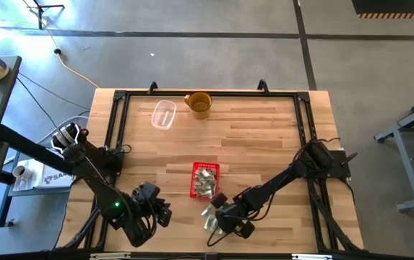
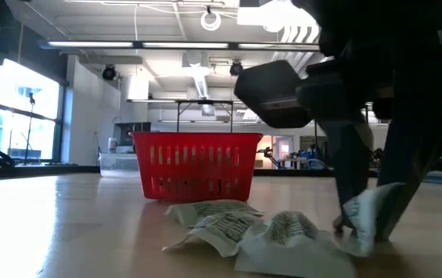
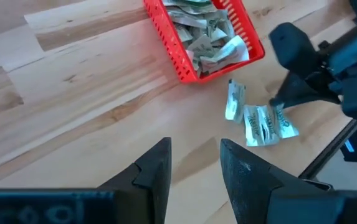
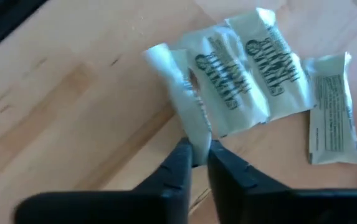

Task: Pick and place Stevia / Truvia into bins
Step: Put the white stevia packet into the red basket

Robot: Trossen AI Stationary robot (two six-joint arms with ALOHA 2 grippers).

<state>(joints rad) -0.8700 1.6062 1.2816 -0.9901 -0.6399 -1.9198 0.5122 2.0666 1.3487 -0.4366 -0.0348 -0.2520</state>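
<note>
Sweetener packets (image 4: pixel 247 81), pale green and white, four or so loose on the wooden table (image 1: pixel 264 137) just in front of the red basket (image 1: pixel 205 180); print on them is dark and bold. One packet (image 4: pixel 181 102) stands on edge, its lower corner pinched between the nearly shut fingers of the right gripper (image 4: pixel 196 155), whose arm hides part of the loose heap from above. More packets lie heaped inside the basket (image 3: pixel 206 37), count not clear, far end cut off at the frame edge. Left gripper (image 3: pixel 194 171) hovers over bare wood near the table's front edge, just left of the basket, fingers parted and holding nothing. Far side of the table: clear plastic container (image 1: pixel 163 114) and, beside it, yellow-brown mug (image 1: pixel 199 105), well apart from the basket.
</note>
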